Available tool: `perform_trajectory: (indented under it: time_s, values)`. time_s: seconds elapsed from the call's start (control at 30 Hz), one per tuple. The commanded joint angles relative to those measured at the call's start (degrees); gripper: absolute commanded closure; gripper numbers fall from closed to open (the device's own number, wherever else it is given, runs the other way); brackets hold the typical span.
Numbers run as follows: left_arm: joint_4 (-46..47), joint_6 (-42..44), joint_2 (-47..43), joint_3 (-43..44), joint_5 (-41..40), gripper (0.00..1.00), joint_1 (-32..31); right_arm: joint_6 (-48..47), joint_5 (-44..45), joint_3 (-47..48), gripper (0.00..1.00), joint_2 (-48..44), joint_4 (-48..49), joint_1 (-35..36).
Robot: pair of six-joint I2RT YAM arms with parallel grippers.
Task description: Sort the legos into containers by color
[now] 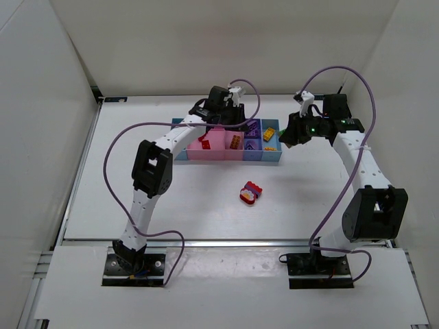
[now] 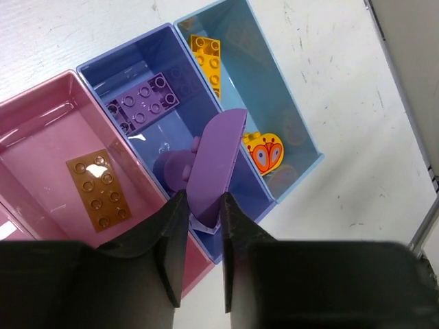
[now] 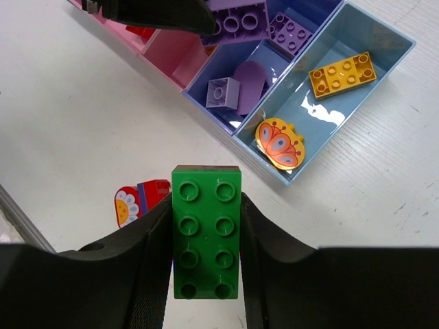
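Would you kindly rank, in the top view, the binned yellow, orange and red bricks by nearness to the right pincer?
1. Yellow brick, rightmost bin, beside the right pincer.
2. Orange brick, right-hand pink bin.
3. Red brick, left-hand pink bin, farthest left.

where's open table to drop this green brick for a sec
Bare table between the bins and the arm bases, left of the red piece. Crowded: the darker blue bin, with purple bricks and the left gripper above.
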Motion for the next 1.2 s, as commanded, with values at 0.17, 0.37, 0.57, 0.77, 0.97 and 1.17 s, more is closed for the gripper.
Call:
perform_trajectory:
  time_s: [0.17,0.37,0.57,0.77,0.97,1.17]
  values:
    - [-0.69,0.26,0.79,3.51,-2.02,0.47,0.00,0.13,-1.63,0.18,0.87,-1.18,0.41,-0.59]
    - [3.68,2.54,-1.31,1.24,4.46,0.44,0.87,-1.10,-6.53,0.09,0.88,-0.21,0.76,-0.59]
    - [22.68,-3.93,-11.50,-11.07,33.14,0.47,6.40,1.17,-24.36,0.88,0.89,3.39,3.55,-1.90]
    - [38.15,-13.26,-18.88,-22.58,54.03,0.43,12.12,4.18,-42.31,4.21,0.90,9.27,8.14,-1.38]
    - [46.69,-18.45,-23.02,-26.81,58.36,0.42,12.57,2.33,-48.82,8.96,0.90,14.11,6.74,2.03]
    - [46.95,-16.97,-25.56,-29.97,56.87,0.44,12.39,22.41,-45.41,10.99,0.94,17.54,18.83,5.21]
